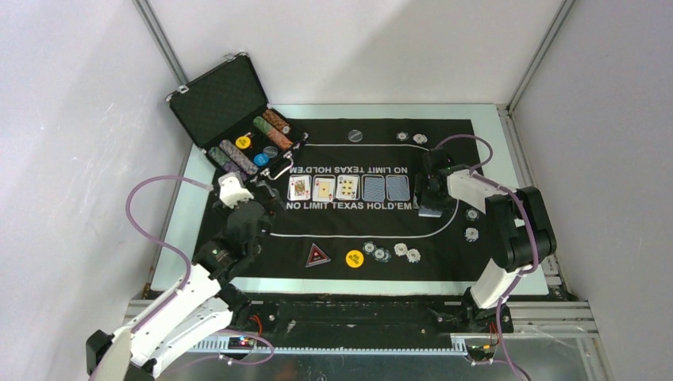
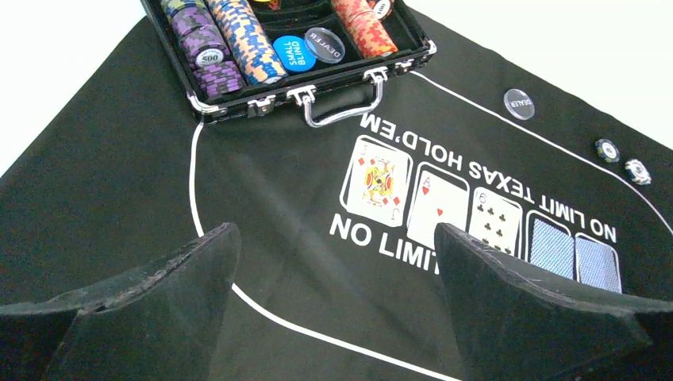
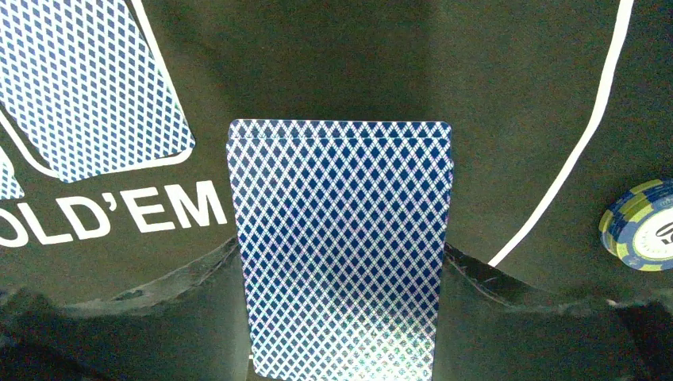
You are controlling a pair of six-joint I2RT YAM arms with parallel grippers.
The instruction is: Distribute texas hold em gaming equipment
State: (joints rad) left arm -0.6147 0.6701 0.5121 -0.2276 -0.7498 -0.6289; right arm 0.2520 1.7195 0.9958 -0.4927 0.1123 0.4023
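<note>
My right gripper [image 3: 343, 266] is shut on a deck of blue-backed playing cards [image 3: 341, 230], held just above the black mat right of the card row; it also shows in the top view [image 1: 431, 208]. Five cards lie in a row on the mat: three face up [image 1: 323, 188] and two face down [image 1: 386, 188]. My left gripper [image 2: 333, 262] is open and empty above the mat's left part, near the case [image 2: 317, 75]. A red-black triangle marker [image 1: 318, 255], a yellow disc [image 1: 355, 258] and several chips [image 1: 390, 253] lie at the near edge.
The open black case [image 1: 226, 99] at the back left holds rows of chips and a blue disc [image 2: 294, 53]. A clear dealer disc [image 1: 355, 136] and two chips [image 1: 411, 138] lie at the far edge. Two chips [image 1: 472, 224] lie by the right arm, one near the deck [image 3: 643, 226].
</note>
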